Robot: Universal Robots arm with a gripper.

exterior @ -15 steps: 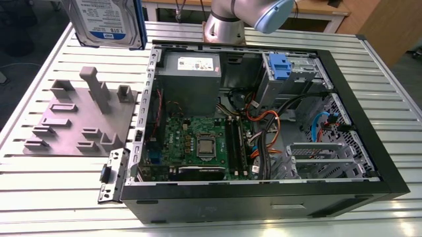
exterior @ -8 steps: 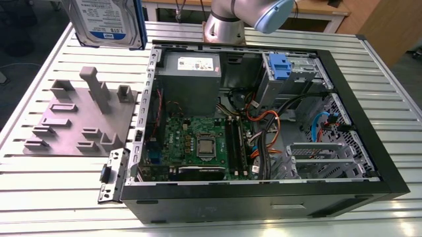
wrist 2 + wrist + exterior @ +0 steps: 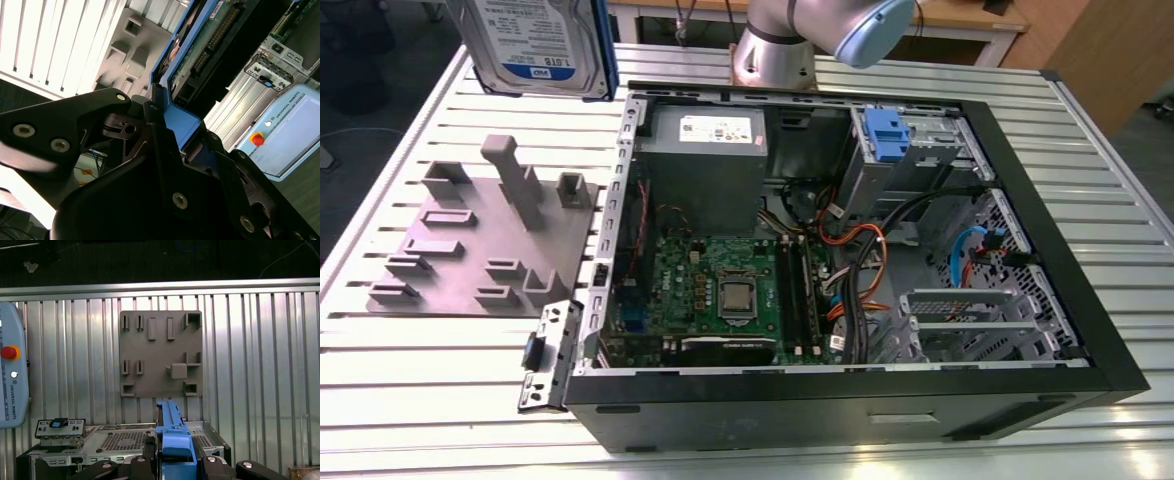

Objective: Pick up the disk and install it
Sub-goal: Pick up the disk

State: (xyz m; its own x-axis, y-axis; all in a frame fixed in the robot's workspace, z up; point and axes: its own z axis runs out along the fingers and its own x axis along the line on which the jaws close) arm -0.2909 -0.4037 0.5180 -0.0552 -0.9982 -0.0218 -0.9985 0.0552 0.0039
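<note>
Disk [image 3: 540, 45]: silver drive with a white-and-blue label and blue side rails. It is held upright in the air at the exterior view's upper left, clear of the table [image 3: 427, 400] and outside the case [image 3: 1067, 250].

Gripper [image 3: 172, 125]: black fingers clamped on the disk's blue rail, seen in both wrist views.

Case: black, lying open on the slatted table. Inside are a grey power supply [image 3: 704, 130], a motherboard [image 3: 720, 290] and a blue latch [image 3: 887, 135].

Plate [image 3: 467, 240]: grey, with raised blocks and slots, just beside the case on the exterior view's left.

Pendant [image 3: 290, 135]: pale, with a red button.
</note>
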